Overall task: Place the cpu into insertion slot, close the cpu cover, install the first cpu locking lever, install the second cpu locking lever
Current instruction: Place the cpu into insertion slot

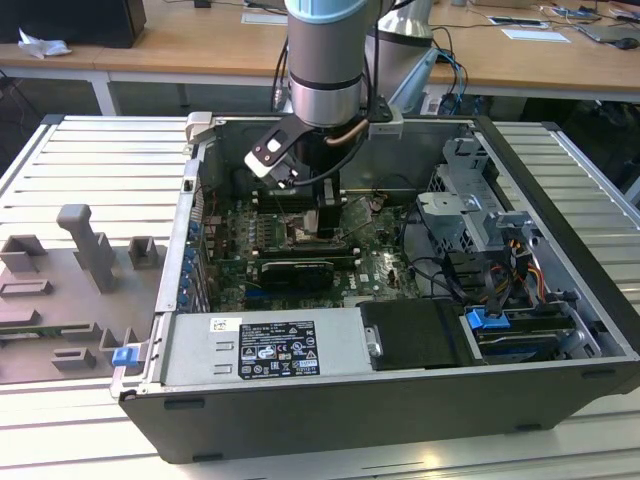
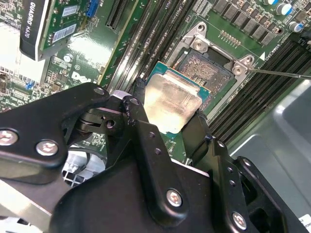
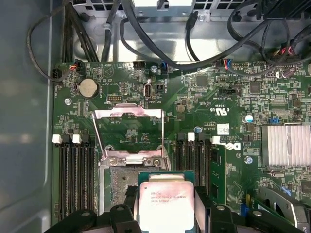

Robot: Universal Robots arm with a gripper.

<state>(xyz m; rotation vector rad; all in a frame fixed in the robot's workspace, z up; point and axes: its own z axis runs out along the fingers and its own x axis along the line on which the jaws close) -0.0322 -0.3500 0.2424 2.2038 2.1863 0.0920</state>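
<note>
Clamping the cpu (image 2: 171, 103) by two opposite edges in the gripper (image 3: 166, 196), holding it flat just short of the bare insertion slot (image 2: 206, 68) ahead of the fingertips, with the cpu cover (image 3: 127, 113) swung open beyond.

Arm (image 1: 325, 70): fat silver-grey metal tube with a light blue ring cap where it leaves the exterior view. Under it sits a black wrist block carrying a small black plate (image 1: 271, 157) edged in white. A copper-coloured cable (image 1: 352, 130) curls out below the tube on the exterior view's right. Hand (image 1: 326, 212): matte black all over. In the second wrist view it shows flat black link plates with rounded ends, stacked and pinned. Silver screw heads (image 2: 174, 197) sit at the joints, with small holes along the links. There are two slim black fingers (image 2: 141, 126). The same black links show in the first wrist view.
</note>
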